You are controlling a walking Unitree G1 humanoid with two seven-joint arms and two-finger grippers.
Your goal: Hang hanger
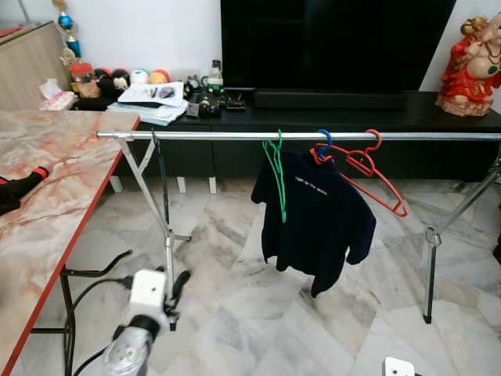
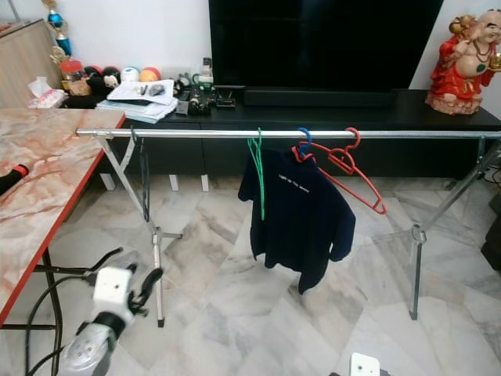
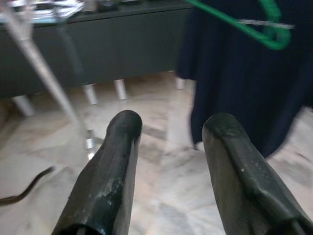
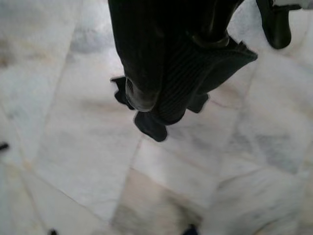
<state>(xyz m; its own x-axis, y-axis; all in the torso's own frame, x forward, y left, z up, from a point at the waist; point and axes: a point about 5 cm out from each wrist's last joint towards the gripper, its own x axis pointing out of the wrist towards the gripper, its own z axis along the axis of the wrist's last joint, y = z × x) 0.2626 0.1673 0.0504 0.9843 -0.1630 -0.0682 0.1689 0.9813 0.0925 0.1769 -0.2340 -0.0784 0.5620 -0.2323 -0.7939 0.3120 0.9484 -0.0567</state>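
Left gripper low above floor, fingers wide, empty; right gripper fingers: cannot tell. Green hanger hooked on rail beside dark shirt. Judged light, stiff, slippery; grip lower bar.

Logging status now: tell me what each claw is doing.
Left claw: open, holding nothing.
Right claw: open or closed cannot be told.

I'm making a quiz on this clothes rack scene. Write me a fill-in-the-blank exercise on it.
1. The dark shirt hangs from the metal rail on a ____ hanger.
2. The empty hanger left of the shirt is ____.
3. The red hanger hangs ____, carrying nothing.
4. The left pincer has its fingers ____.

Missing words: blue; green; tilted; open
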